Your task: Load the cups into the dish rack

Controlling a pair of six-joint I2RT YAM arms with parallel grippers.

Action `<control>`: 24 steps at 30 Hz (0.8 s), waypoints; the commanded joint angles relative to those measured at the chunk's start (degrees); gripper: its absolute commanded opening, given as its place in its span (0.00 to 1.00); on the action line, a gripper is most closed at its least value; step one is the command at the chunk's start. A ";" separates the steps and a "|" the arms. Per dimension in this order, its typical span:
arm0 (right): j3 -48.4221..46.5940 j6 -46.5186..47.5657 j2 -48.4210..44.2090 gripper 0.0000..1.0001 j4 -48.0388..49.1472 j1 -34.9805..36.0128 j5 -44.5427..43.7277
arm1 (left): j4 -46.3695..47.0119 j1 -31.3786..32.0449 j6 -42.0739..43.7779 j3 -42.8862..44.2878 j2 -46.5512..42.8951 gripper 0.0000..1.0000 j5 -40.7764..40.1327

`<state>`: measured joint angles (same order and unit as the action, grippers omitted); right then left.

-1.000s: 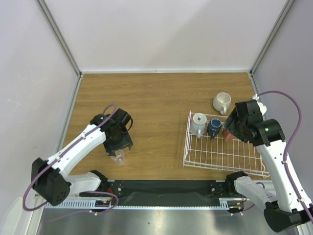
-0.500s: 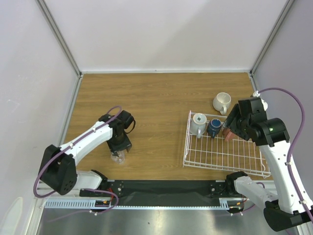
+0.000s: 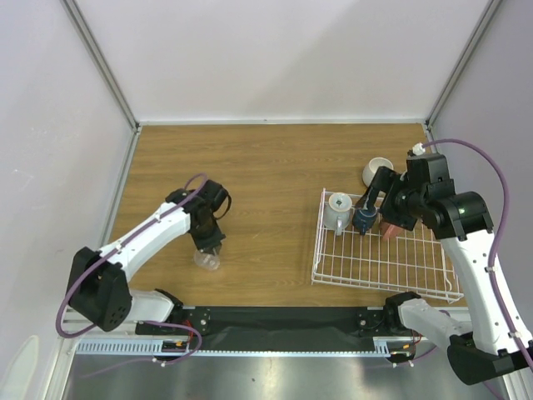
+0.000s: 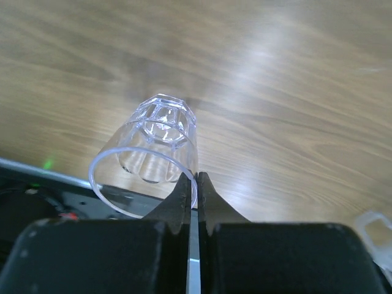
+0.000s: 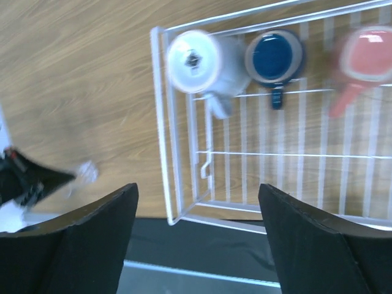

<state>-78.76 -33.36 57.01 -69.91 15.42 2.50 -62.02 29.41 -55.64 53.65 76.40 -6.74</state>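
pinching the clear glass (image 4: 153, 144), left fingers (image 4: 176, 203); right fingers (image 5: 79, 236) spread over rack (image 5: 160, 122)

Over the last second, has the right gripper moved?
Yes. In the top view the right gripper has shifted up-left: it now covers part of the cream mug beyond the dish rack, which showed whole before.

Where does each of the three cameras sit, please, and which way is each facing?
Top external: fixed above and behind the robot, looking down on the table; both arms show.
Left wrist: on the left arm, looking along its shut jaws pinching the clear glass by its rim.
Right wrist: on the right arm, looking down into the dish rack between its open jaws.
Shared: top and right wrist both show the rack; top and left wrist, the glass.
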 commanded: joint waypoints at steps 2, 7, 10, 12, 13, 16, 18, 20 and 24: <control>-1.83 2.69 -0.06 0.89 5.38 0.22 11.72 | 4.43 -0.49 3.51 9.61 -5.46 0.00 6.29; -1.05 0.50 -1.11 0.98 11.01 0.14 21.82 | 21.46 -0.58 3.79 12.97 -12.74 0.00 25.49; 1.75 -2.83 -2.87 1.00 18.21 0.14 27.44 | 44.91 -0.76 -4.69 7.98 -16.53 0.00 38.59; 3.78 -5.21 -4.36 1.00 25.50 0.14 33.34 | 60.08 -0.93 -14.52 3.85 -16.81 0.00 41.97; 5.53 -7.22 -4.63 1.00 27.87 0.14 34.92 | 65.48 -0.93 -17.37 2.70 -16.64 0.00 43.81; 8.09 -10.04 -5.59 1.00 36.31 0.22 39.94 | 81.32 -0.84 -26.52 -2.56 -16.46 0.00 46.99; 8.36 -10.23 -5.77 1.00 37.39 0.31 41.26 | 88.35 -0.84 -32.04 -4.33 -16.81 0.00 47.52; 8.54 -10.23 -5.77 1.00 39.14 0.31 42.23 | 96.61 -0.58 -35.49 -6.26 -16.20 0.00 48.05; 9.59 -11.02 -5.16 1.00 42.13 0.92 43.81 | 106.22 1.09 -43.22 -8.12 -14.79 0.00 48.23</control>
<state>-69.82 -42.74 51.86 -34.44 15.73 41.93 26.92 29.52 -89.03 45.91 61.43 38.52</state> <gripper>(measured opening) 0.994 0.023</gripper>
